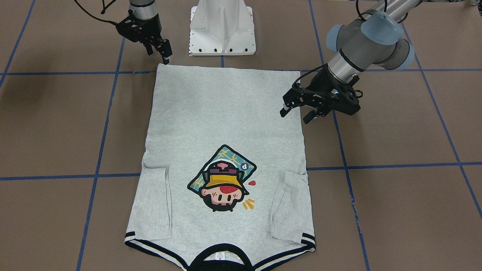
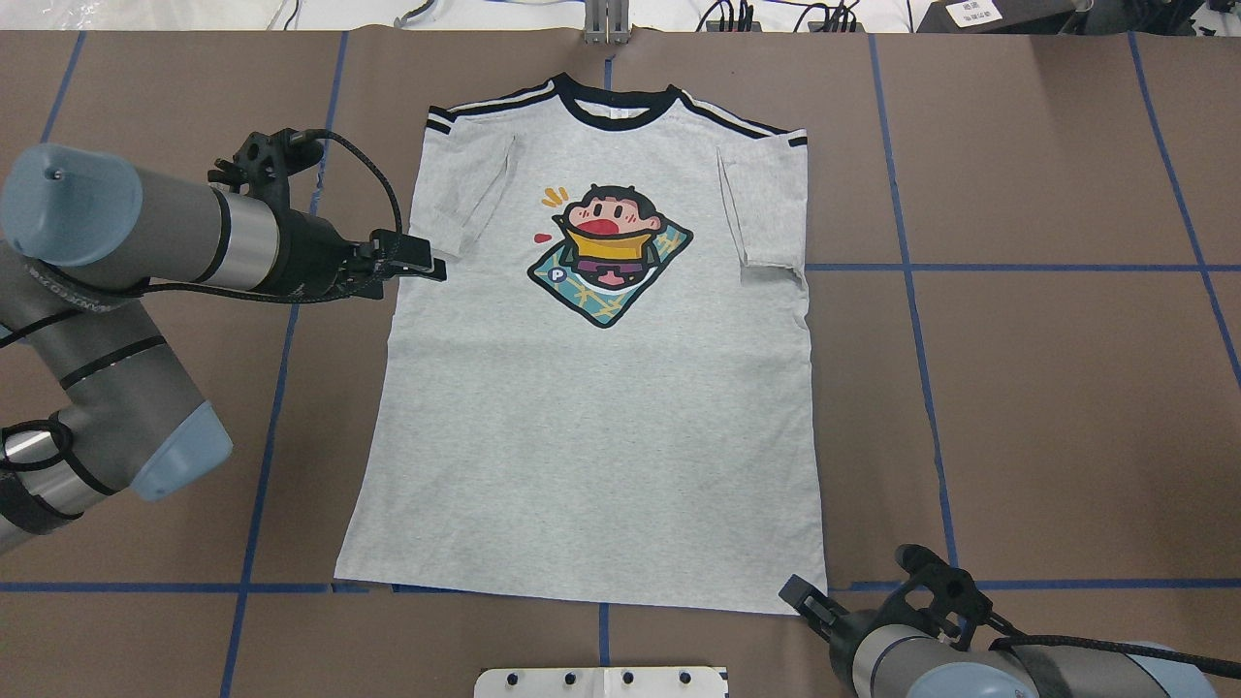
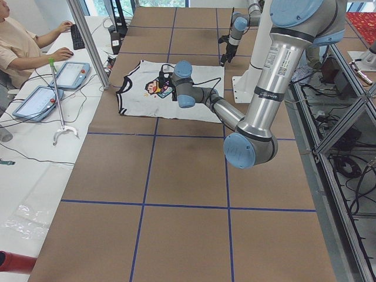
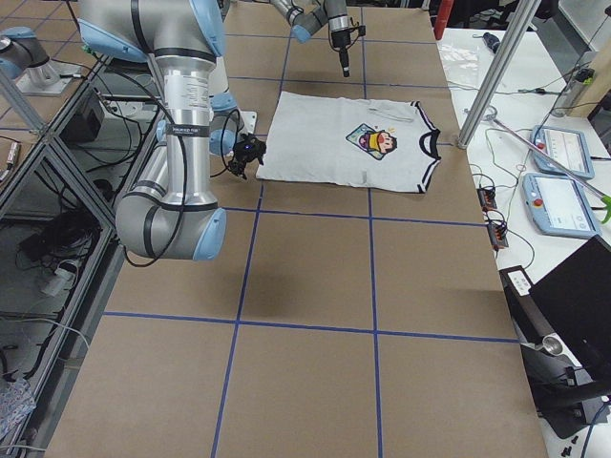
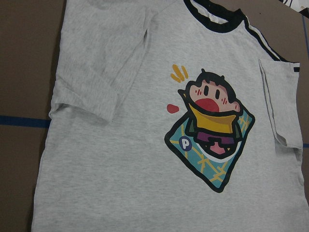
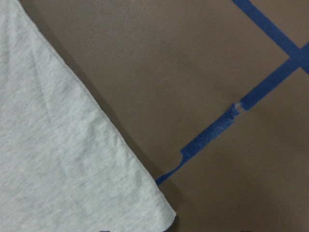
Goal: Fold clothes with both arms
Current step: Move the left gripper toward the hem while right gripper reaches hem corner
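Grey T-shirt (image 2: pixel 601 436) was laid flat, collar away: near hem corner at spread right pincer (image 2: pixel 800 599), side edge at spread left pincer (image 2: pixel 436 262).

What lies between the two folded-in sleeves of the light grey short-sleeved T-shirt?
The colourful cartoon print, on the T-shirt's chest between the sleeves, as the overhead view shows.

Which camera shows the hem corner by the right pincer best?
Right wrist-mounted: the light grey T-shirt's hem corner, close-up. Overhead and front-facing show it small beside the black right pincer; side views barely; left wrist misses it.
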`<state>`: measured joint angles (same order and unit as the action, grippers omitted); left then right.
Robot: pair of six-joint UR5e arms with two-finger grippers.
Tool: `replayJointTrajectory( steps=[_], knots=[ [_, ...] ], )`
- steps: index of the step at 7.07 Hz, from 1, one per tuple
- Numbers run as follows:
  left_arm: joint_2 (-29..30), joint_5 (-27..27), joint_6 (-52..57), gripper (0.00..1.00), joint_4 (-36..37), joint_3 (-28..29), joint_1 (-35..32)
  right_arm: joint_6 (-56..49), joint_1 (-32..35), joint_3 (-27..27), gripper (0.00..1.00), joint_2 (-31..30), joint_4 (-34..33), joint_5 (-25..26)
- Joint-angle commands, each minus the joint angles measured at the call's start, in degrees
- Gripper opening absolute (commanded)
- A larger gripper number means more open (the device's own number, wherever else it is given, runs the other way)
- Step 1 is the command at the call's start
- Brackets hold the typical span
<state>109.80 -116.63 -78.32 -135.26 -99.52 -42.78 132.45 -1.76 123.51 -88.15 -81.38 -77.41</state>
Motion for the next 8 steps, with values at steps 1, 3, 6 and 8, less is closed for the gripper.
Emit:
replayJointTrajectory(
  steps=[1, 3, 6, 8],
  knots=[
    [-0.02, 0.00, -0.08, 0.95, 0.00, -0.06, 0.07, -0.08, 0.88, -0.55, 0.92, 0.69, 0.00, 0.15],
    [-0.02, 0.00, -0.08, 0.95, 0.00, -0.06, 0.07, -0.08, 1.06, -1.86, 0.92, 2.09, -0.09, 0.15],
    [-1.42, 0.00, 0.01, 0.95, 0.00, -0.93, 0.07, 0.00, 1.76, -3.02, 0.64, 3.51, -0.27, 0.15],
    [-1.78, 0.00, 0.01, 0.95, 0.00, -1.20, 0.07, 0.00, 3.16, -3.19, 0.26, 2.81, -0.35, 0.15]
  ],
)
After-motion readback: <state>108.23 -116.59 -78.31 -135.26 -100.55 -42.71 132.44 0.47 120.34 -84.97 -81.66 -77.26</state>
